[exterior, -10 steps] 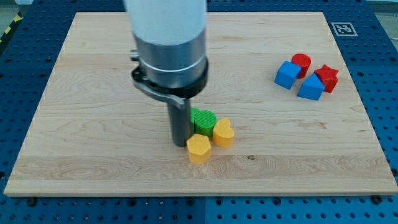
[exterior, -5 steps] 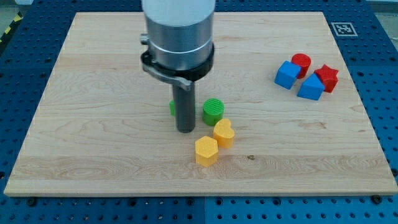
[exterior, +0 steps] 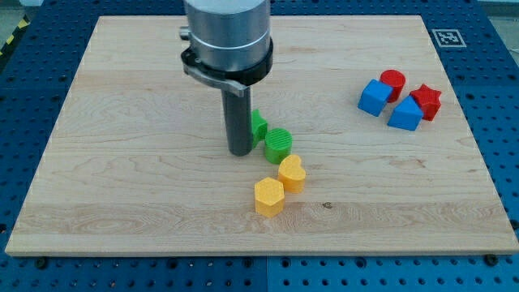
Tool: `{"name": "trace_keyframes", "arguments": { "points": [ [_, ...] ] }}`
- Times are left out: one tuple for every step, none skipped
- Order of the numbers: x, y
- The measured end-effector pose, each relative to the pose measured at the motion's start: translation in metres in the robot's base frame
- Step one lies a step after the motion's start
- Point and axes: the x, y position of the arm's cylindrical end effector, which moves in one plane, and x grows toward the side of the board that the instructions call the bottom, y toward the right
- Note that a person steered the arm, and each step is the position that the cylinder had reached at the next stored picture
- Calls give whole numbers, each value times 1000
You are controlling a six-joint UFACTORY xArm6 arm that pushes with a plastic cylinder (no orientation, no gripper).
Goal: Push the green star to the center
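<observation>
Pale wooden counter (exterior: 122, 162) over a blue perforated base, printed marker tag (exterior: 447, 37) at the view's top right corner. No gripper on this arm, only a dark rod ending in my tip (exterior: 240, 152), set down near the middle of the board. Green star (exterior: 258, 126) partly hidden behind the rod, peeking out on its right side, touching or just beside it. Green cylinder (exterior: 278, 143) just right of my tip, close against the star. Below those, yellow heart-like block (exterior: 292, 173) and yellow hexagon (exterior: 268, 196), side by side. Well apart at the view's right: blue cube, blue triangle, red cylinder (exterior: 392, 80), red star (exterior: 426, 101), clustered together.
</observation>
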Motion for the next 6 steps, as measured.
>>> {"name": "trace_keyframes", "arguments": {
  "points": [
    [-21,11],
    [-47,22],
    [-59,26],
    [-58,39],
    [-40,71],
    [-2,98]
  ]
}}
